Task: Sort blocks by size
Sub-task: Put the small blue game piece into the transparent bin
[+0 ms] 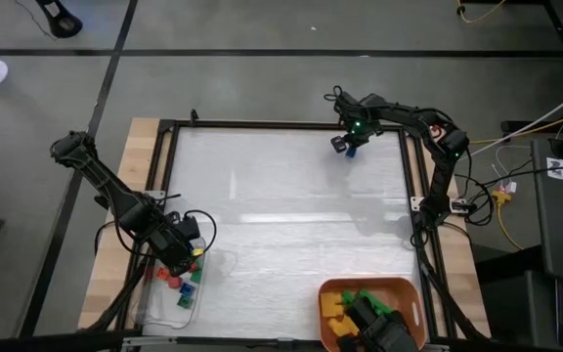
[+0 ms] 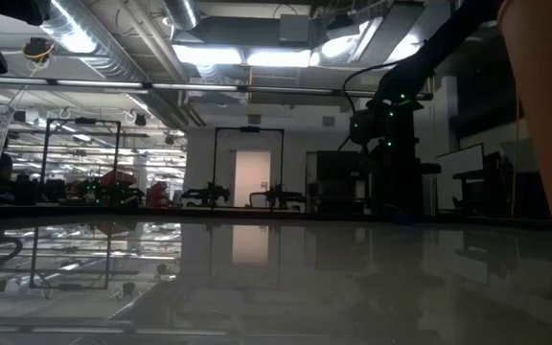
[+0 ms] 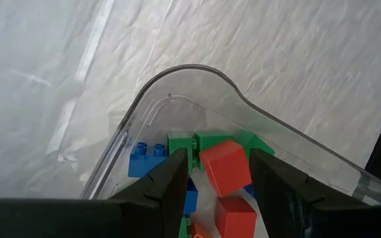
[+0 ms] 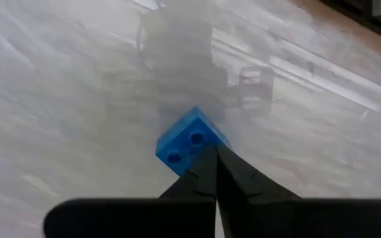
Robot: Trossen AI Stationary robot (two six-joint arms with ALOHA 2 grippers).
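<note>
A clear container [image 1: 182, 288] at the table's near left holds red, green and blue blocks. My left gripper [image 3: 220, 175] is part open above it. Its fingers are above a red block [image 3: 225, 165] and green [image 3: 197, 141] and blue [image 3: 145, 157] bricks. The finger on the left in the left wrist view does not touch the red block. I cannot tell whether the other one touches it. My right gripper [image 4: 213, 153] is near the table's far edge, shut at a blue two-stud brick [image 4: 189, 142], which also shows in the high view [image 1: 350, 150]. My right gripper meets the blue brick at its corner nearest the wrist [image 4: 207, 151], only at the fingers' free ends. The fingertips cover the place of contact. The brick's studded top faces the wrist. I cannot tell whether it rests on the table.
An orange tray [image 1: 332, 291] at the near right holds yellow and green bricks, with a dark object in front of it. A black frame [image 1: 262, 124] borders the white table surface, which is open across its middle.
</note>
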